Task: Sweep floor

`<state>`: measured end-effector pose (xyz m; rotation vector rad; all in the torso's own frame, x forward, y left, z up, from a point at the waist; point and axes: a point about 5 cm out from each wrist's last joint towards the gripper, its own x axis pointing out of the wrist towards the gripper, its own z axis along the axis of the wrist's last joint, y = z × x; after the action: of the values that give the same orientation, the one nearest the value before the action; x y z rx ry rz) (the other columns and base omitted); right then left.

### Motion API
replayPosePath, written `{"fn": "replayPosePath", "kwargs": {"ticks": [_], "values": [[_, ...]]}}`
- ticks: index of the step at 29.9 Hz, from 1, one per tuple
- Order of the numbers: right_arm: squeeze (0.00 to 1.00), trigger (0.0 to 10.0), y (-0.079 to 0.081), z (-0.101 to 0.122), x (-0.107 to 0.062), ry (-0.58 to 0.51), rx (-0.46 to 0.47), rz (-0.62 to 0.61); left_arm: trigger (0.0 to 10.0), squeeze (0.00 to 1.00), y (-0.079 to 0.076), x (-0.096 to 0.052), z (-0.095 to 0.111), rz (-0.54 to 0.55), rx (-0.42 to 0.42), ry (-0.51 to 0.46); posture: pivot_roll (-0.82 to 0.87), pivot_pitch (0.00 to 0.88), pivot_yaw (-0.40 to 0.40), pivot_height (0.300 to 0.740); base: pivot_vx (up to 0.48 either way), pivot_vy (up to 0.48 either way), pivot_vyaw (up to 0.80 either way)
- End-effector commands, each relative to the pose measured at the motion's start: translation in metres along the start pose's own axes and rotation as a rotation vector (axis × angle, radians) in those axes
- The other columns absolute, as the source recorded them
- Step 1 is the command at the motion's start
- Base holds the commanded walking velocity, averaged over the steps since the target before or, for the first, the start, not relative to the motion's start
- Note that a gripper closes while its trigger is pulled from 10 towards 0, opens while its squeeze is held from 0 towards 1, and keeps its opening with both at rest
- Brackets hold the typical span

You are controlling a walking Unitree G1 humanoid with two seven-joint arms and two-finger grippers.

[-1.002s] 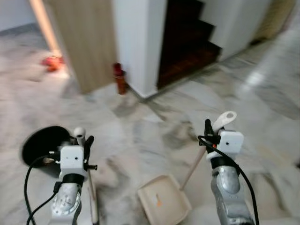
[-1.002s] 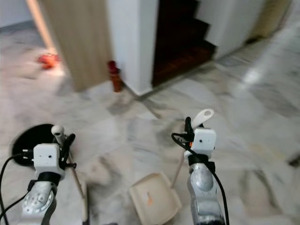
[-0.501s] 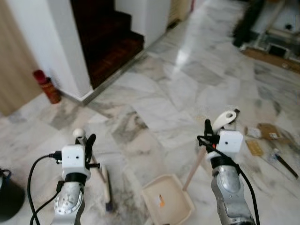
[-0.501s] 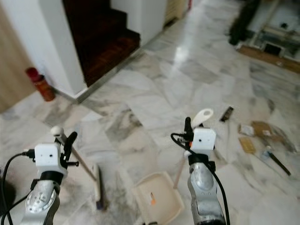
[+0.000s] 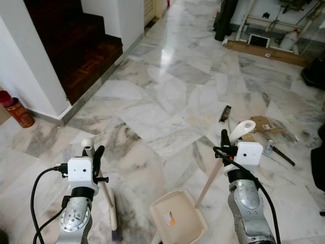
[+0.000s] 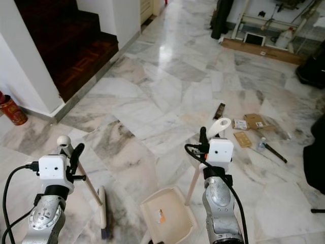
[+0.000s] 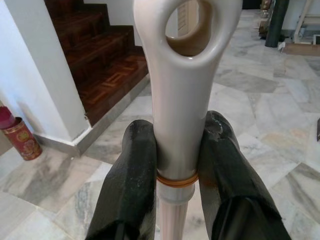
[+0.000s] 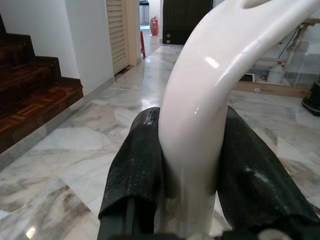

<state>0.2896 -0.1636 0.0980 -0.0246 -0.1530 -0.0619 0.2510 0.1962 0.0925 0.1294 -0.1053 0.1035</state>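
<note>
Operator: What changed since the earlier frames?

Technician: Camera heading has swung rightward. The wooden door and black round object have left the view; the staircase (image 5: 76,51) now sits at upper left, and debris has come into view on the marble floor (image 5: 167,96) ahead-right. Both arms hold the same pose relative to the body.

Operator: State of the end effectors?

Technician: Left gripper (image 5: 91,152) is pinched on the broom (image 5: 107,203) handle just below its hanging loop; the head rests on the floor. Right gripper (image 5: 227,144) is clamped on the dustpan handle (image 5: 213,178), with the dustpan (image 5: 176,218) tray lying flat on the floor between the arms.

Operator: Task progress?

Technician: Judged early. The tray appears to hold no litter, only a label. Cardboard scraps (image 5: 261,124), a dark strip (image 5: 225,113) and a small bottle (image 5: 268,147) lie uncollected, near the right gripper but well apart from the broom head. Approach and sweeping remain.
</note>
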Motion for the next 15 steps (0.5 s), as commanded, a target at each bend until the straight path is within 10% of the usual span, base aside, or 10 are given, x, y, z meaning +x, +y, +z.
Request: {"fn": "replayPosePath", "kwargs": {"ticks": [1, 15], "values": [[0.0, 10.0, -0.0008, 0.0075, 0.0042, -0.033, 0.002, -0.007, 10.0, 0.0, 0.0003, 0.0012, 0.0051, -0.004, 0.003, -0.033, 0.02, 0.112, -0.042, 0.74, 0.0, 0.0, -0.79], [0.0, 10.0, 0.0002, 0.0068, 0.0046, -0.029, 0.006, -0.013, 10.0, 0.0, 0.0005, 0.0017, 0.005, -0.012, -0.005, -0.033, 0.02, 0.115, -0.037, 0.74, 0.0, 0.0, -0.78]]}}
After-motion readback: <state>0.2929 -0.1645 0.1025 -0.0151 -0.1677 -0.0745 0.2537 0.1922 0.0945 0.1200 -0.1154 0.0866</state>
